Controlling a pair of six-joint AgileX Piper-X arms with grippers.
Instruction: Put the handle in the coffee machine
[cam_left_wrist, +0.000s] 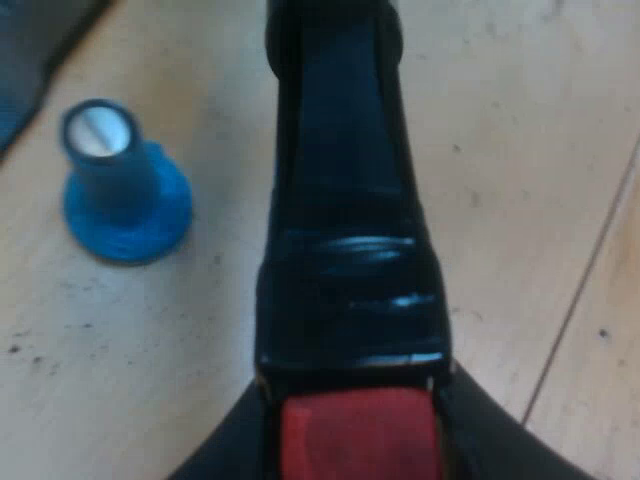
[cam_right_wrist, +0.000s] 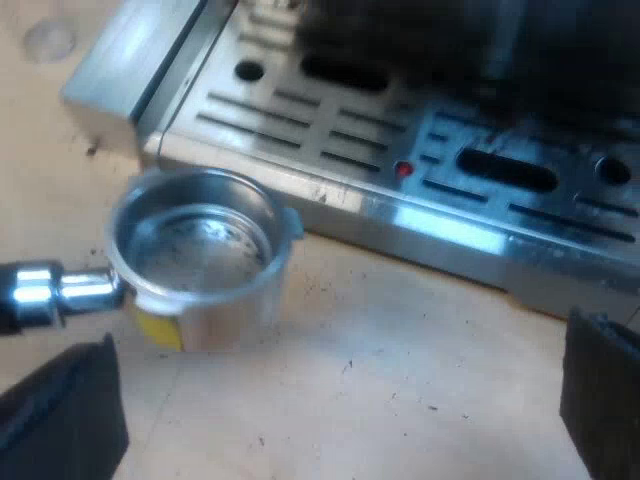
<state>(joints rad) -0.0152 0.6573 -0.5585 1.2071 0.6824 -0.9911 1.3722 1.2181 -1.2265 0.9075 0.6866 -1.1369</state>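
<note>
The left gripper is closed on the dark handle of the holder, whose empty metal basket sits low over the table, just short of the espresso machine and its slotted tray. The right gripper hangs near the basket, fingers spread wide and holding nothing. I judge the pickup done; raising the holder and locking it into the machine's front is left. A blue tamper stands beside the handle.

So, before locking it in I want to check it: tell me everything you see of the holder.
The holder is loose: a shiny metal basket, open upward, dark specks inside, a yellow patch at its side, beside the machine's drip tray. A chrome neck joins its dark handle, whose red end my left gripper clamps.
</note>
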